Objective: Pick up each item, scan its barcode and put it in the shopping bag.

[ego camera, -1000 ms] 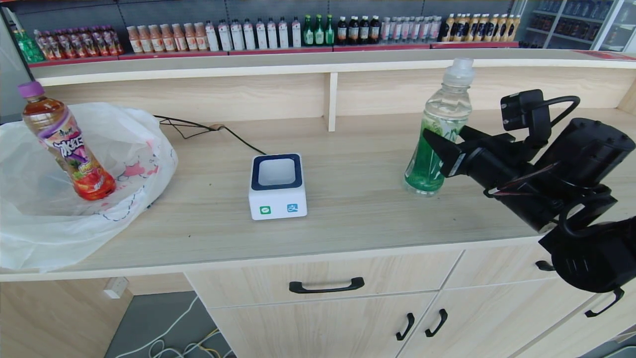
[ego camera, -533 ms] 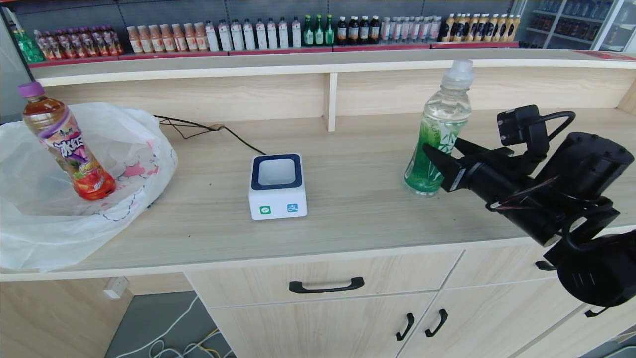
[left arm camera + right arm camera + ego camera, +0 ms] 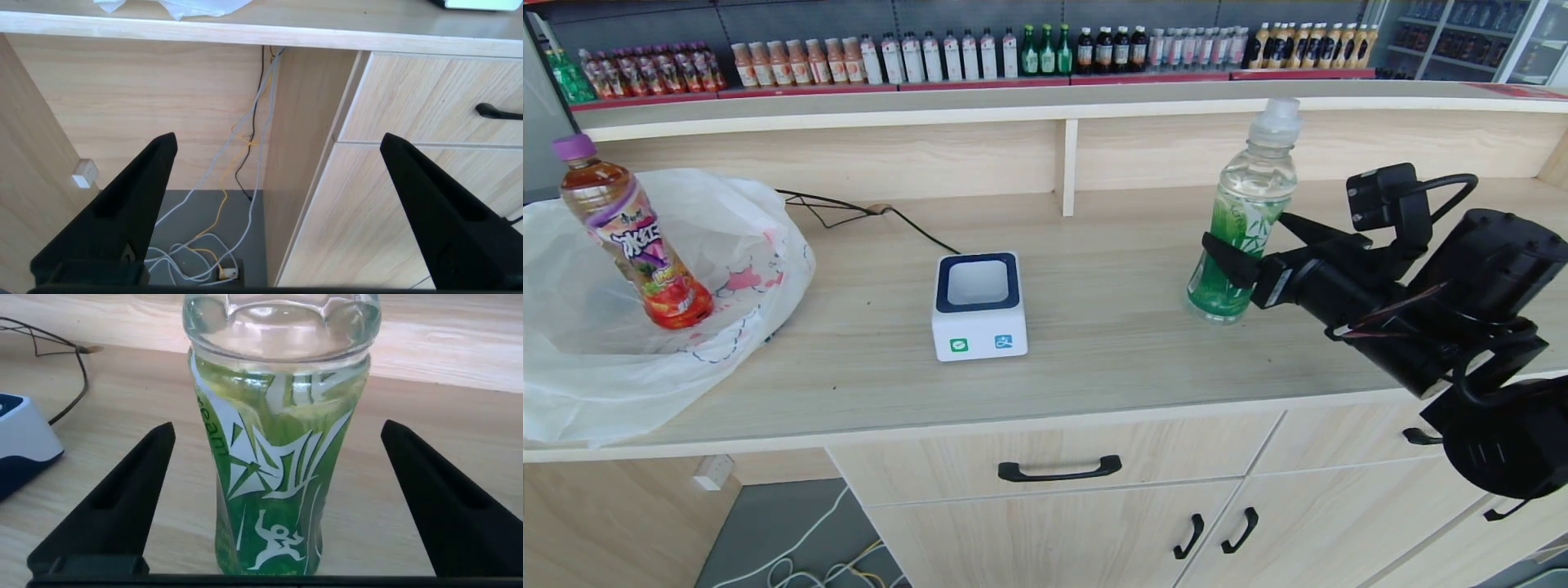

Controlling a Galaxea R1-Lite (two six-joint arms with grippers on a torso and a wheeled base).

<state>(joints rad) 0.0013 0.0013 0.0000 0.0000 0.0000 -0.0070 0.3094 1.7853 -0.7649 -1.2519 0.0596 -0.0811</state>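
Nearest to us, the left gripper (image 3: 278, 139) is held higher than the counter top, facing the cupboard fronts, its jaws spread wide and holding nothing.

On the counter (image 3: 1094, 343) we count one white scanner (image 3: 978, 304) with a dark blue rim. It has two small icons on its near face, one green and one blue, and a black cable (image 3: 874, 211) runs off behind it.

To the right stands the green bottle (image 3: 1252, 175), upright, with a pale cap. It is clear above and wrapped in a green leaf-patterned label with a white figure. The right gripper (image 3: 1248, 230) has its jaws wide open, one on each side of this bottle, with gaps to the label in the wrist view.

At the left lies one translucent shopping bag (image 3: 621, 327). One tea bottle (image 3: 633, 237) leans in it, purple-capped and amber, with a purple and red label.

Beyond the counter, a shelf (image 3: 980, 53) carries rows of bottles too many to count.
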